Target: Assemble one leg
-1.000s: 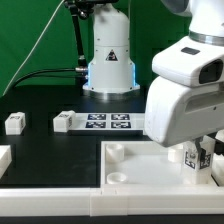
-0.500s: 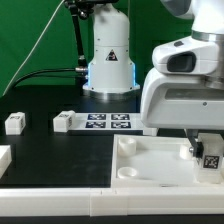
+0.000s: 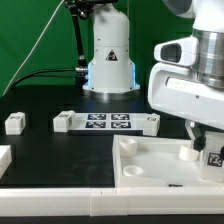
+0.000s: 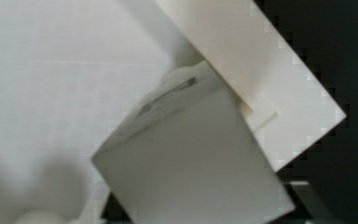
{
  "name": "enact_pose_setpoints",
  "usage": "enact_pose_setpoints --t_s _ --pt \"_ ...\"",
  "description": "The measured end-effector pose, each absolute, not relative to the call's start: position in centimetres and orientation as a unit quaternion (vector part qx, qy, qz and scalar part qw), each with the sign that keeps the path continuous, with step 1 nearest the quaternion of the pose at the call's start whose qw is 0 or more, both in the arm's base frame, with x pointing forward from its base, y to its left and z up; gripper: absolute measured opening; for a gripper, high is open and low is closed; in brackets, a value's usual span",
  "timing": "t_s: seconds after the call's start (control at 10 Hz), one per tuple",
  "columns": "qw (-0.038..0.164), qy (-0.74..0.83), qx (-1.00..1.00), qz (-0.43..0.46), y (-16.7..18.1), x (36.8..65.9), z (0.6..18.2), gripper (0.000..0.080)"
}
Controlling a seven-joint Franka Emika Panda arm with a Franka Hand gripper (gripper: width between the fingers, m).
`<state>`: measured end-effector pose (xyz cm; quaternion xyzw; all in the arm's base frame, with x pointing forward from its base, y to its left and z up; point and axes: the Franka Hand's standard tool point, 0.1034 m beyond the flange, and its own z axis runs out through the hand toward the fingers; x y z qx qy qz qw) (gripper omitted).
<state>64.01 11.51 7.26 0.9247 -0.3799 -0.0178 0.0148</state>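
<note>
My gripper hangs under the big white hand at the exterior view's right, low over the right end of the large white tray-like piece. It is shut on a small white leg whose black-and-white tag faces the camera. The leg sits at the tray's right side; I cannot tell whether it touches a socket. In the wrist view the leg is a blurred grey block that fills the space between the jaws. The white tray lies behind it. A dark finger shows at the edge.
Loose white legs lie at the exterior view's left and at the far left edge; another lies by the marker board. The robot base stands behind.
My gripper has turned with the tagged leg. The tray's left edge has shifted to the right.
</note>
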Motion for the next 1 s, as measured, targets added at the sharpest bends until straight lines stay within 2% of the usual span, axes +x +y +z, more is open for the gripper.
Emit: enact_pose_setpoints --t_s 0.3,0.4,0.5,0.6,0.7,0.8,1.0 --pt "0.012 -0.462 0.887 -0.019 11.13 64.06 7.2 0.0275" --pt "0.012 -0.457 0.889 -0.019 11.14 64.05 7.18 0.0448" --pt "0.012 -0.457 0.889 -0.019 11.18 64.04 7.18 0.0448" --pt "0.012 -0.457 0.889 -0.019 11.19 64.04 7.18 0.0595" --pt "0.012 -0.456 0.889 -0.019 11.2 64.03 7.18 0.0595" --pt "0.012 -0.456 0.89 -0.019 11.21 64.03 7.18 0.0642" --pt "0.012 -0.456 0.89 -0.019 11.24 64.03 7.18 0.0648"
